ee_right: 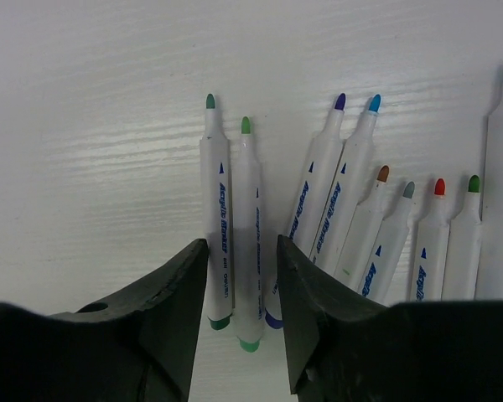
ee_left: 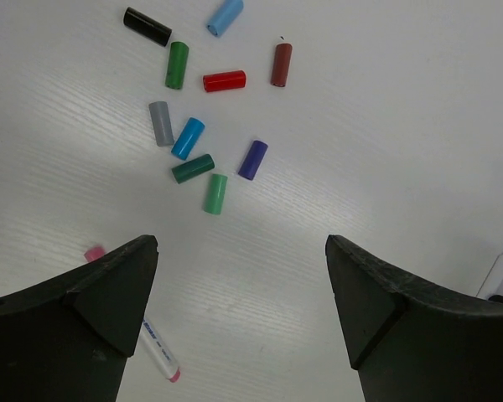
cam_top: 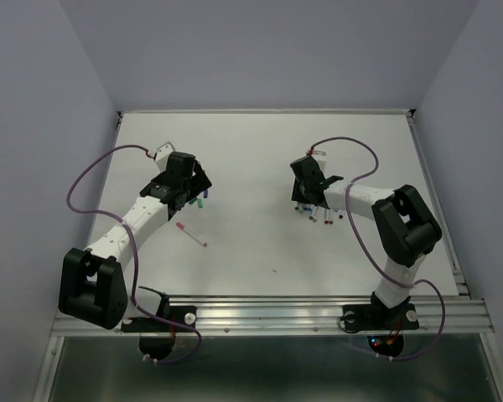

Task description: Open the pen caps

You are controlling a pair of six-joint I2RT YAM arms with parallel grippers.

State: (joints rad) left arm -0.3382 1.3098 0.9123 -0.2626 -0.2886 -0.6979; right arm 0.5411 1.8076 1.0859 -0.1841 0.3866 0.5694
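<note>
Release step, by appearance: left end effector [ee_left: 241, 247] gapes empty above loose pen caps [ee_left: 193, 167], right end effector [ee_right: 241, 243] stands parted astride two uncapped pens [ee_right: 222, 209] (next, probably, collect the pink pen [cam_top: 191, 234]).

High rear overhead of whole table [cam_top: 260, 167]; both wrist views close, downward.

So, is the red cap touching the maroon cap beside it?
Apart. The left wrist view shows the red cap and the maroon cap with a plain strip of bare table between them.
</note>
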